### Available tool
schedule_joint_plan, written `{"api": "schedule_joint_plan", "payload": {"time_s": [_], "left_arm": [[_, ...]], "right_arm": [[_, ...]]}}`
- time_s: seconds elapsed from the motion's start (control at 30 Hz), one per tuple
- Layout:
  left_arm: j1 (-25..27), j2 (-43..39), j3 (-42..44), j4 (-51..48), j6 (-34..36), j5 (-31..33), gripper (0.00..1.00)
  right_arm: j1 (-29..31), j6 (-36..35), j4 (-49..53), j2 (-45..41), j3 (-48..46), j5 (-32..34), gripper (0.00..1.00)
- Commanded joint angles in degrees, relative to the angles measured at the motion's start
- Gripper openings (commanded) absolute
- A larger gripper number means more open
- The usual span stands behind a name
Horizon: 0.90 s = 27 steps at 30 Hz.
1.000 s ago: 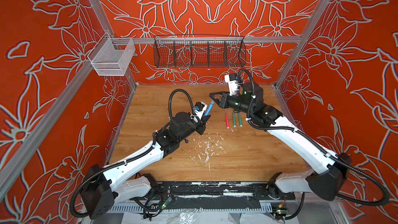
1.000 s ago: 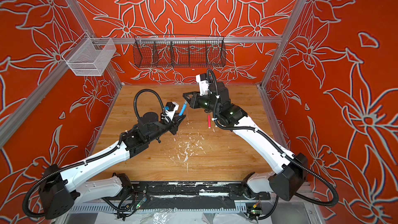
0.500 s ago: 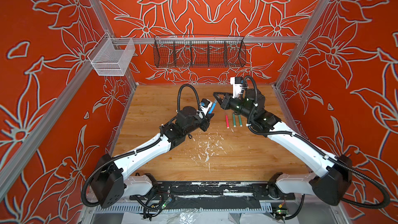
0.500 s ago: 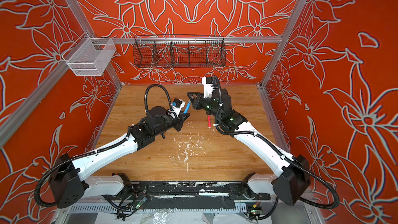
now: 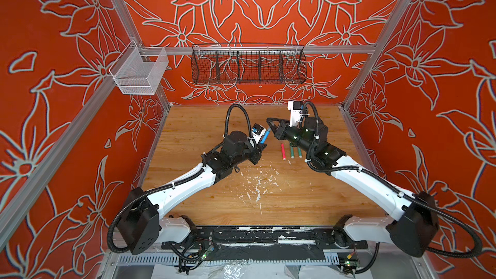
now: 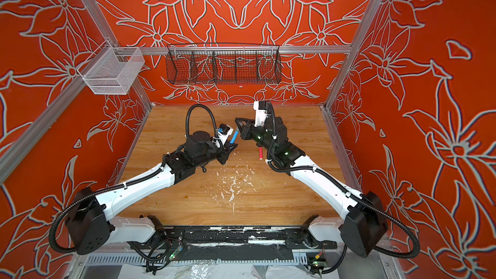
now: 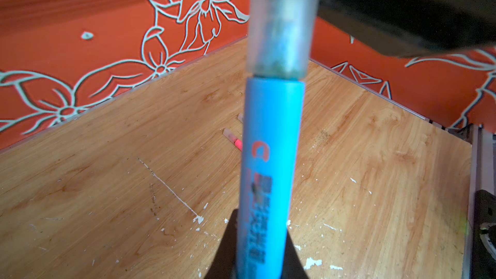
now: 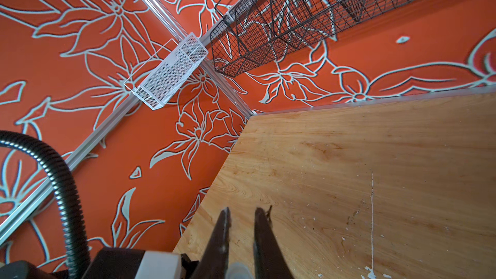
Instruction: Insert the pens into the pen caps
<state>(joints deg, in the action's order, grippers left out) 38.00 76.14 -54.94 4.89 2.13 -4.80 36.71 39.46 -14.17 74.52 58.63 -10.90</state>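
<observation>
Gripping, left claw [image 5: 262, 145]: clenched on the lower barrel of the thin blue marker pen [image 7: 271, 130], pinched from both sides near the printed label. Pen is raised off the scuffed wooden table [image 7: 107, 183].
Gripping, right claw [image 8: 243, 210]: clenched on the stubby translucent grey pen cap [image 7: 281, 22]. In the right wrist view the cap sits deep in the claw, back from the tips.
Pen axis: runs from the left claw up and away toward the right claw in both top views. Tilted, not upright, tip end leading.
Cap vs pen: cap is on the tip end, in line with the barrel as far as the left wrist view shows. Cap rim touches the blue shoulder, no gap on the side seen.
Key relation: coaxial, cap straight ahead of the left claw along the pen. Any remaining push goes along that axis, claws toward each other.
Step, my read: seating looks done or nearly so. Can't tell whether it has clicked home.
Nearer claw: both are on the joint. Left carries the pen, so it's the natural one to lay it down once the right lets go.
Risk: a sideways pull on release would cock the cap.
Other pens: red-pink marker pen [image 5: 282, 151] and two green marker pens [image 5: 292, 152] lie side by side on the table near the right claw, apart from the joint. The red-pink one shows a translucent cap on its end in the left wrist view.
</observation>
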Motion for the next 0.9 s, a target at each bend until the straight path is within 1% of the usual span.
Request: {"api": "schedule_joint_plan", "payload": {"time_s": [0.0,0.33,0.43,0.5,0.63,0.73,0.87], "left_arm": [[-4.02,-1.63,-10.24,28.43,-5.21,8.31,0.00],[-5.91,0.70,-14.00,30.35,-5.81,7.17,0.00],[-6.01,0.68,-13.68,30.16,-6.00,6.58,0.00],[-6.01,0.58,-12.36,30.02,-6.81,6.10,0.00],[-6.01,-0.08,-7.69,27.67,-9.93,2.68,0.00],[-5.79,-0.69,-3.61,25.73,-12.19,-1.49,0.00],[-5.13,-2.11,-0.05,23.33,-13.77,-4.39,0.00]], "right_arm": [[7.60,2.82,19.89,3.71,-6.77,-14.68,0.00],[9.27,3.92,18.18,5.11,-9.49,-13.62,0.00],[9.22,3.40,18.73,4.76,-8.83,-13.03,0.00],[9.01,2.35,20.14,3.98,-6.69,-11.41,0.00],[7.19,-0.28,22.86,2.36,0.51,-9.09,0.00],[5.46,-1.66,23.45,1.85,6.33,-8.00,0.00],[4.93,-3.26,24.55,3.31,12.87,-8.03,0.00]]}}
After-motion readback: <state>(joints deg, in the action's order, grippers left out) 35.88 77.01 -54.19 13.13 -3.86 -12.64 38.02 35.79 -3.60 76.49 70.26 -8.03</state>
